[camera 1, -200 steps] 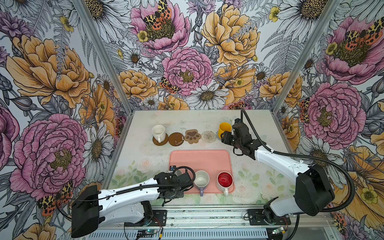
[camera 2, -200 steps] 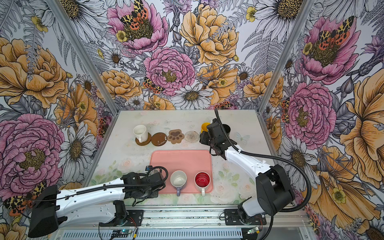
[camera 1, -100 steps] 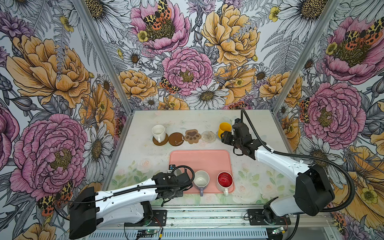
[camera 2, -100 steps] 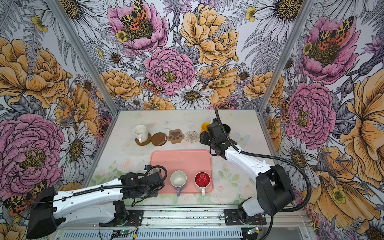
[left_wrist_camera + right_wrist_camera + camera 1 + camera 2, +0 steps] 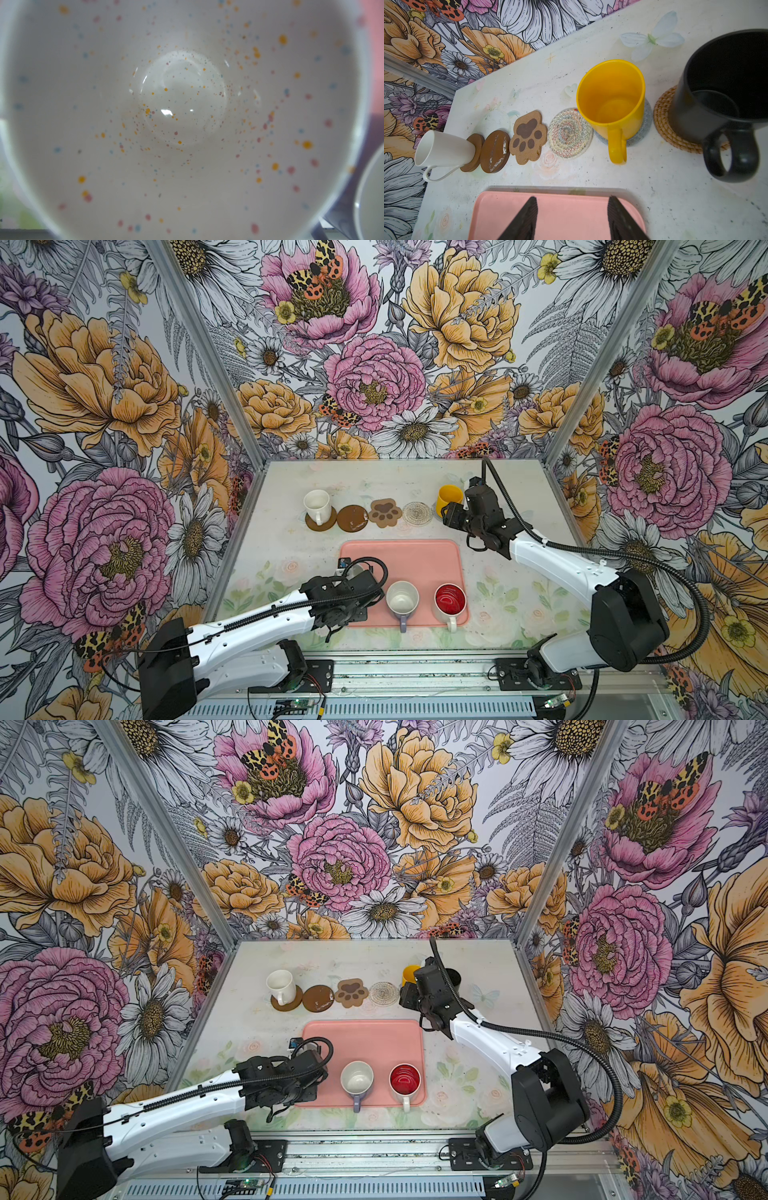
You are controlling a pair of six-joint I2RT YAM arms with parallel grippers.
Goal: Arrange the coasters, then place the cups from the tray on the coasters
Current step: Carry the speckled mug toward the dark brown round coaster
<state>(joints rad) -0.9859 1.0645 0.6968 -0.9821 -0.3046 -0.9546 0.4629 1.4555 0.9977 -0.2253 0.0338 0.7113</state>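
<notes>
On the salmon-pink tray (image 5: 415, 556) stand a lavender cup (image 5: 402, 601) and a white cup with a red inside (image 5: 450, 599). My left gripper (image 5: 353, 585) hangs over the tray's near left corner. Its fingers are hidden, and the speckled white cup (image 5: 187, 124) fills its wrist view. Behind the tray runs a row of coasters. A white cup (image 5: 316, 504) stands on a dark brown disc (image 5: 328, 522). The brown disc (image 5: 352, 517), paw (image 5: 385, 512) and clear patterned disc (image 5: 417, 513) are bare. The yellow cup (image 5: 449, 497) sits on a pale blue disc (image 5: 645, 116), the black cup (image 5: 724, 99) on rattan (image 5: 664, 116). My right gripper (image 5: 572, 199) is open above the tray's far right corner.
The floral side walls and their metal posts (image 5: 561, 414) close in the table on three sides. The right arm's cable (image 5: 582, 549) loops over the table's right part. A metal rail (image 5: 415, 664) runs along the front edge.
The rear part of the left arm has shifted slightly. Its gripper end has too; the cups and the right arm stay where they were.
</notes>
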